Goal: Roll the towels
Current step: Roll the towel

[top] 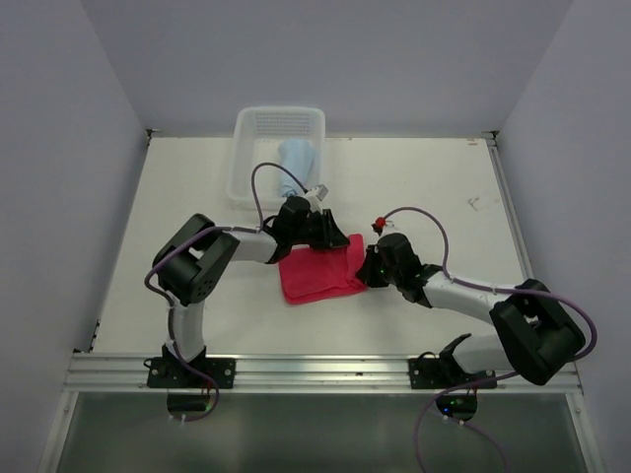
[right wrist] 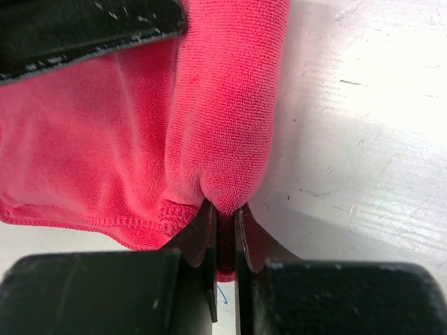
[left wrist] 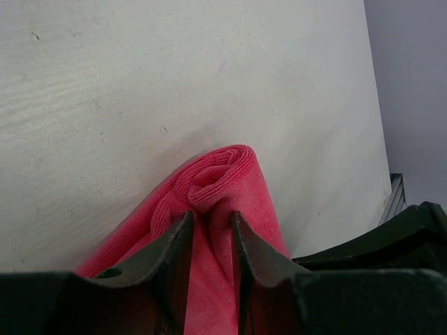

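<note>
The pink-red towel (top: 315, 274) lies mid-table, its right edge rolled into a short tube (left wrist: 230, 174). My left gripper (top: 330, 234) is at the far end of that roll. Its jaws (left wrist: 211, 216) stand a little apart with the roll's cloth lying between them. At the near end, my right gripper (top: 367, 268) is shut on the roll's tip (right wrist: 223, 105), its jaws (right wrist: 225, 208) pinching the cloth. The light blue towel (top: 296, 158) rests in the white mesh basket (top: 251, 148).
The basket stands at the table's far edge, just behind the left gripper. Grey walls close in the left, right and back. An aluminium rail (top: 315, 370) runs along the near edge. A left fingertip (right wrist: 91, 28) shows in the right wrist view.
</note>
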Robot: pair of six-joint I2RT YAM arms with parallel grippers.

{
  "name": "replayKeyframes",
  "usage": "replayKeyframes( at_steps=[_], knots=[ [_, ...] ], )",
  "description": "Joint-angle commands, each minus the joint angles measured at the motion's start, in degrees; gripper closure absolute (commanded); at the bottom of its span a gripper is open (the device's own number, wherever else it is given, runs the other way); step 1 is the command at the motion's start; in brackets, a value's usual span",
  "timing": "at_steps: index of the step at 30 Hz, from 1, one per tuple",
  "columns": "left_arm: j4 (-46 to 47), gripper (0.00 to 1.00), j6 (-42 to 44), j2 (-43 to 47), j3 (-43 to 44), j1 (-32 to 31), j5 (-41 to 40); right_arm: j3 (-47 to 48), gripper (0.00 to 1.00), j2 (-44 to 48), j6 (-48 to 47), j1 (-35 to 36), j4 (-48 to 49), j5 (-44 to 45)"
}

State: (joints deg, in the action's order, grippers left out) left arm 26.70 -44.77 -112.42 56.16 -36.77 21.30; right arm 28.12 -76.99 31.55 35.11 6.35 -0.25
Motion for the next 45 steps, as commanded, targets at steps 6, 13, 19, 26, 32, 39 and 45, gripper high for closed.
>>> replayKeyframes(
  at_steps=[6, 13, 19, 26, 32, 39, 45],
  knots=[
    [-1.12, 0.68, -0.84, 6.95, 0.62, 0.83, 1.64, 3.78, 1.0, -0.97, -2.81, 9.86, -12.14, 14.56],
    [-2.53, 0.61, -2.07, 8.27, 0.44, 0.83, 2.95, 7.3, 1.0, -3.51, -1.67, 14.8, -16.1, 22.74],
    [-4.28, 0.57, -2.6, 8.36, 0.35, 0.74, 4.36, 11.95, 1.0, -7.91, -0.97, 19.55, -20.58, 29.25],
    [-8.76, 0.55, -2.51, 7.74, 0.79, 0.65, 6.65, 15.2, 1.0, -10.72, 0.62, 22.45, -24.18, 34.17],
    [-10.52, 0.55, -1.81, 9.06, 0.7, 0.56, 6.74, 19.24, 1.0, -14.76, 0.53, 25.79, -27.26, 38.13],
    [-18.16, 0.55, 3.81, 7.22, 1.06, 0.65, 4.55, 22.15, 1.0, -17.49, 0.7, 28.69, -29.64, 40.94],
    [-21.08, 0.68, 8.82, 6.25, -1.05, 0.56, 1.81, 23.47, 1.0, -18.98, 0.35, 29.75, -30.08, 40.94]
  ],
)
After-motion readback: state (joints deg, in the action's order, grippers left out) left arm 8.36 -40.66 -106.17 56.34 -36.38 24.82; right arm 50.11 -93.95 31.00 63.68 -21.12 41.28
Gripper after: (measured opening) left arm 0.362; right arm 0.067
